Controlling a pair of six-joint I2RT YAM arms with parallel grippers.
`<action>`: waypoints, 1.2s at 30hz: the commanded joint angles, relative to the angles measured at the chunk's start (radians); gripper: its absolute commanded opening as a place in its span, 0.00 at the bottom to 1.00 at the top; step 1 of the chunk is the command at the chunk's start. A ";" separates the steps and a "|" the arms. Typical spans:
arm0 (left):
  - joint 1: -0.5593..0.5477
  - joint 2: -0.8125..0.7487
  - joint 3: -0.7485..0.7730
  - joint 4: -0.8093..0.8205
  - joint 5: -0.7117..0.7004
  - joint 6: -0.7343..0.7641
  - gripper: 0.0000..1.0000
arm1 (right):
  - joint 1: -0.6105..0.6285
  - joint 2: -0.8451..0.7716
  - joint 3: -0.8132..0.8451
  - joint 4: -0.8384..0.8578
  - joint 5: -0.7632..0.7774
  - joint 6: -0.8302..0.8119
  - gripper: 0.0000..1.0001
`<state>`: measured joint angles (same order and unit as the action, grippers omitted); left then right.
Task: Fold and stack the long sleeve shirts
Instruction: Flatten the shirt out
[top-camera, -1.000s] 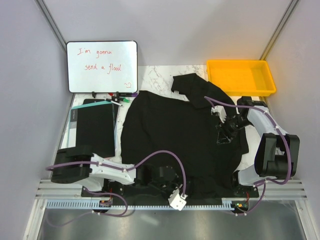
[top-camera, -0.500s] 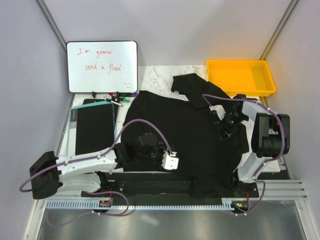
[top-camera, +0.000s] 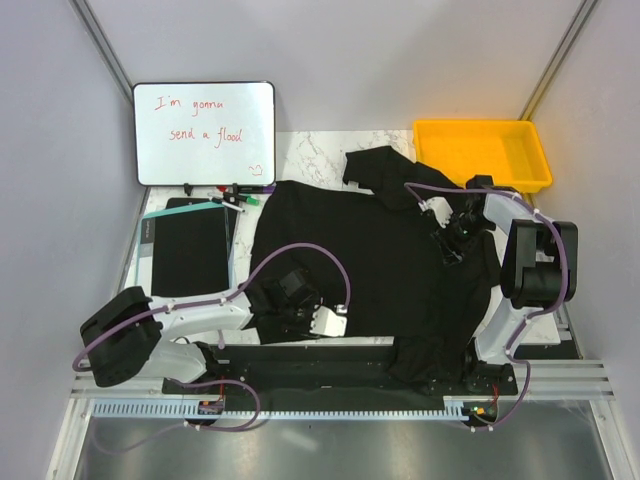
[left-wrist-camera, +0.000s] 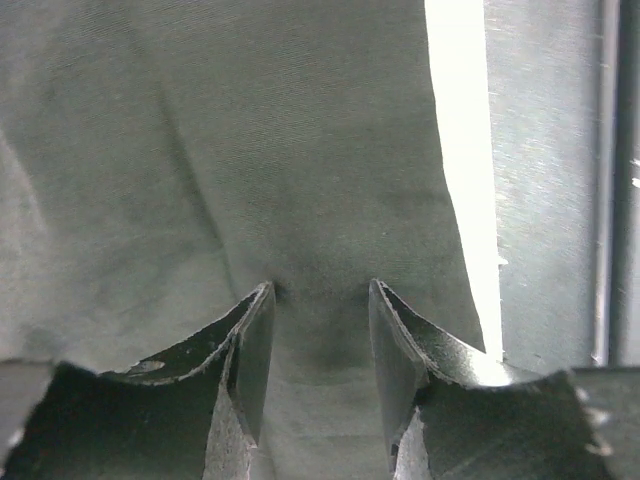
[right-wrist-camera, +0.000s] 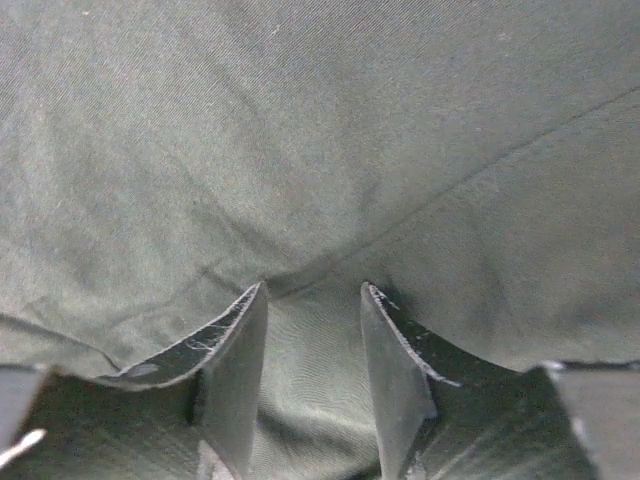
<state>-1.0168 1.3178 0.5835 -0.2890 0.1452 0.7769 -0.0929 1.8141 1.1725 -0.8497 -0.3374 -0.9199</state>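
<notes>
Crowded bench: the black shirt (top-camera: 370, 270) blankets the middle of the table (top-camera: 315, 150), leaving bare marble in a strip at 12 o'clock. A whiteboard (top-camera: 205, 133) stands upright at 10 o'clock with markers (top-camera: 240, 192) at its foot. A black board (top-camera: 188, 255) lies flat at 9 o'clock, just beside the cloth. A yellow tray (top-camera: 480, 155) closes off 2 o'clock. The left arm (top-camera: 200, 320) lies across 7 o'clock, and the right arm (top-camera: 535, 265) rises at 3 o'clock. Grey walls (top-camera: 50, 200) hem in both sides.
</notes>
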 joint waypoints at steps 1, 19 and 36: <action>-0.012 -0.009 -0.017 -0.208 0.112 0.068 0.50 | -0.007 -0.082 0.082 -0.090 -0.049 -0.077 0.54; 0.457 0.286 0.591 -0.308 0.235 -0.067 0.56 | -0.051 0.034 0.199 -0.115 -0.114 -0.005 0.55; 0.390 0.347 0.363 -0.280 0.186 -0.074 0.54 | -0.087 -0.085 -0.212 -0.141 0.049 -0.223 0.52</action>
<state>-0.5606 1.7378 1.0416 -0.5274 0.3145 0.7315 -0.1692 1.7439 1.0710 -0.8970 -0.3355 -1.0595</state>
